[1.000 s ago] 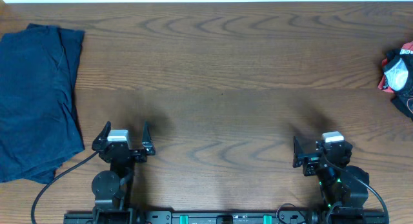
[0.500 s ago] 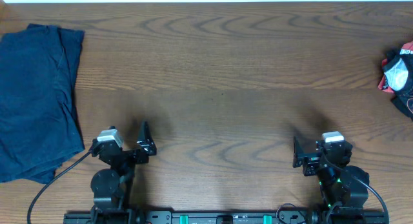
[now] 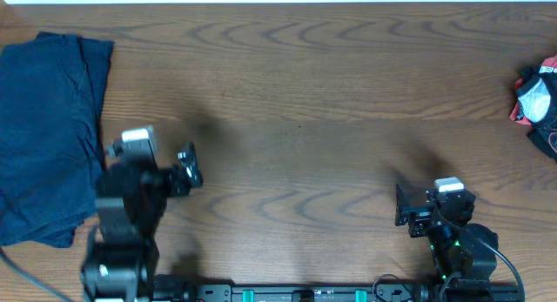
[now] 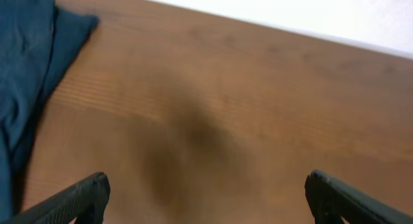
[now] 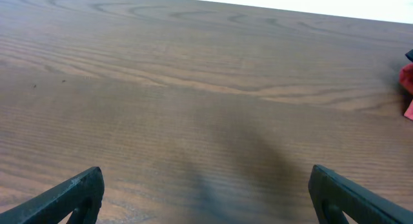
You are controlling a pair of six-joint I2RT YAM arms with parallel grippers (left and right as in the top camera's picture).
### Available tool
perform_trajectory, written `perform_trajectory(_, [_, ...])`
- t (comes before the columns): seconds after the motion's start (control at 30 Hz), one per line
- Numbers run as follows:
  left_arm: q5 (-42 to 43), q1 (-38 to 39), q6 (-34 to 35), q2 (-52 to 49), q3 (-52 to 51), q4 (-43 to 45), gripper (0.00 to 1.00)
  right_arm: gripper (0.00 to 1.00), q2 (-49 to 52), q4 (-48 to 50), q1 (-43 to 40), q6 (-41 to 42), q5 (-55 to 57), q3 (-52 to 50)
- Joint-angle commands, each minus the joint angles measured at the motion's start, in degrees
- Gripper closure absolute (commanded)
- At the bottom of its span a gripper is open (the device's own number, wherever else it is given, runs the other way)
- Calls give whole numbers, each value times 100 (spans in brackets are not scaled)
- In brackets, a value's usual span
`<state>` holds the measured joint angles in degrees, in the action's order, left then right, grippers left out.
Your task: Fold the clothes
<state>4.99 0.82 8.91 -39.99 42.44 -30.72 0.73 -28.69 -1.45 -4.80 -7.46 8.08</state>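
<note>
The clothes (image 3: 48,137) are a stack of dark navy garments lying flat at the far left of the wooden table. They also show in the left wrist view (image 4: 26,69) at the left edge. My left gripper (image 3: 150,158) is open and empty, just right of the stack's right edge and above the bare wood. In its own view the left gripper (image 4: 206,198) has its fingers wide apart with nothing between them. My right gripper (image 3: 435,202) is open and empty near the front right; its own view (image 5: 206,198) shows mostly bare wood.
A red, black and white bundle (image 3: 538,97) lies at the table's right edge, and shows as a red patch in the right wrist view (image 5: 408,82). The wooden table (image 3: 305,93) stretches between the stack and the bundle.
My left arm has lifted and swung left and away from the front edge, toward the navy stack. The right arm has not moved.
</note>
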Motion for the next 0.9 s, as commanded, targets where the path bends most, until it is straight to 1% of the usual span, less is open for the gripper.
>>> perform_trajectory(0.0, [44, 13, -116, -979, 1104, -658, 2, 1, -39, -13, -42, 68, 37, -15])
perform_trajectory(0.2, [243, 13, -118, -2848, 3112, -2820, 2, 1, -42, -13, -42, 68, 37, -15])
perform_trajectory(0.27, [380, 13, -118, -3298, 3589, -3392, 2, 1, -39, -13, -42, 68, 37, -15])
perform_trajectory(0.33, [522, 13, -140, -3571, 3864, -3705, 2, 1, -39, -13, -42, 68, 37, -15])
perform_trajectory(0.4, [619, 13, -142, -3692, 3908, -3731, 5, 1, -39, -13, -42, 68, 37, -15])
perform_trajectory(0.43, [610, 13, -144, -3724, 3908, -3703, 12, 1, -39, -13, -42, 68, 37, -15])
perform_trajectory(0.5, [595, -2, -136, -3751, 3908, -3630, 14, 1, -42, -13, -42, 68, 37, -15])
perform_trajectory(0.53, [584, -46, -136, -3751, 3908, -3567, 18, 1, -39, -13, -42, 68, 37, -15])
perform_trajectory(0.57, [503, -105, -114, -3751, 3908, -3499, 19, 1, -39, -13, -42, 68, 37, -15])
perform_trajectory(0.63, [96, -341, 153, -3768, 3908, -3342, 19, 1, -42, -13, -42, 68, 37, -15])
perform_trajectory(0.7, [22, -710, 216, -3834, 3910, -3220, 19, 1, -39, -13, -42, 68, 37, -15])
perform_trajectory(0.73, [68, -944, 214, -3901, 3915, -3191, 14, 1, -39, -13, -42, 68, 37, -15])
perform_trajectory(0.77, [118, -1217, 210, -4002, 3915, -3176, 8, 1, -42, -13, -42, 68, 37, -15])
perform_trajectory(0.8, [144, -1388, 203, -4079, 3919, -3176, 4, 1, -39, -13, -42, 68, 37, -15])
perform_trajectory(0.87, [210, -1812, 140, -4317, 3923, -3176, 2, 1, -39, -13, -42, 70, 37, -15])
